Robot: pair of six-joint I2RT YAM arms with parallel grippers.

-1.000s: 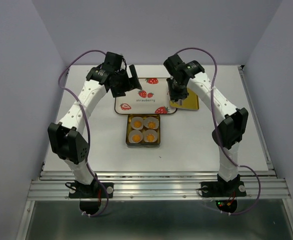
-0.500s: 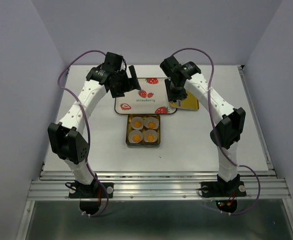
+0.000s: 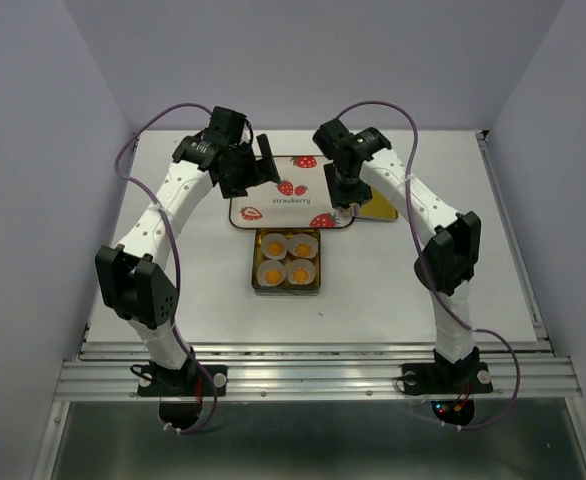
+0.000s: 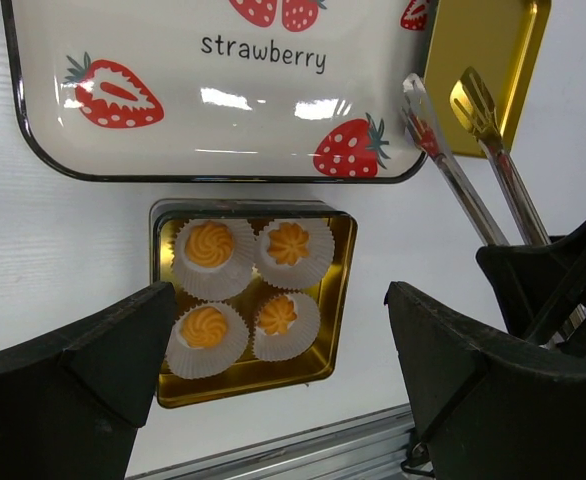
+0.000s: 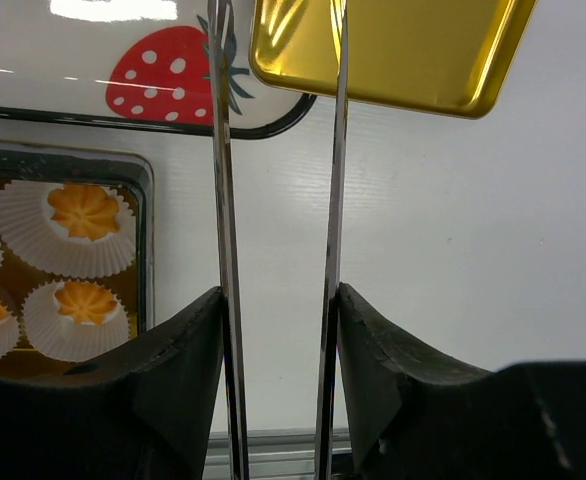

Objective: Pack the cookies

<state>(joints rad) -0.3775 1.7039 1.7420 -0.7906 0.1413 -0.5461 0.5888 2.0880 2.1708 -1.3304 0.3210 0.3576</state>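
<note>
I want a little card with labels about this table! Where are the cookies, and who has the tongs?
cookies: four, each in a white paper cup
tin: gold, open, holds all four cups
strawberry tray: just beyond the tin, nothing on it
gold lid: at the tray's right end
left gripper: open, empty, above the tin
right gripper: shut on the tongs, whose tips are empty

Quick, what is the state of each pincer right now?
Left pincer: open, holding nothing.
Right pincer: closed on the metal tongs.
</note>
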